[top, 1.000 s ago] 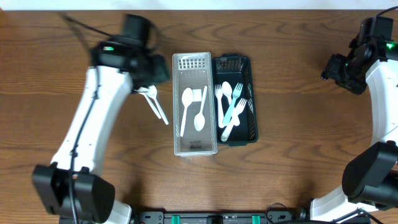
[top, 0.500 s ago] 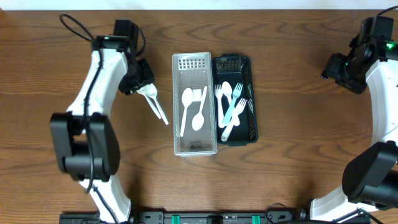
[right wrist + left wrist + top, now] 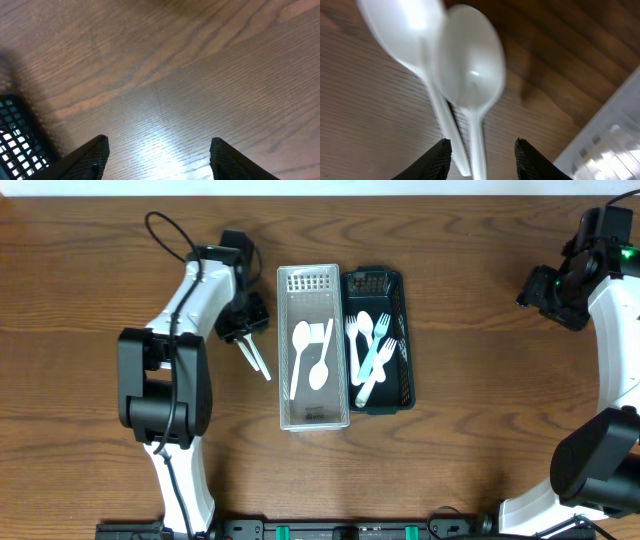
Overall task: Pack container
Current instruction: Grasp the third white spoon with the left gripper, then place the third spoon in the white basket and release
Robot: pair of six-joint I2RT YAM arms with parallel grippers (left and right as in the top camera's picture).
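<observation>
Two white plastic spoons (image 3: 255, 356) lie on the wood table left of the clear container (image 3: 343, 350). In the left wrist view they fill the frame, the nearer spoon (image 3: 472, 70) beside the other spoon (image 3: 400, 25). My left gripper (image 3: 482, 155) is open, low over them, with both handles between its fingertips; in the overhead view it sits at their bowl end (image 3: 243, 328). The clear container holds white spoons (image 3: 310, 360). The black container (image 3: 405, 380) holds white forks and a blue one (image 3: 372, 358). My right gripper (image 3: 160, 155) is open and empty over bare wood, far right in the overhead view (image 3: 548, 290).
The two containers stand side by side at the table's middle. The clear container's rim shows at the lower right of the left wrist view (image 3: 615, 145). A corner of the black container shows at the lower left of the right wrist view (image 3: 15, 135).
My left arm has swung in and brought its gripper down over the bowl end of the two loose spoons. The right arm has not moved.
</observation>
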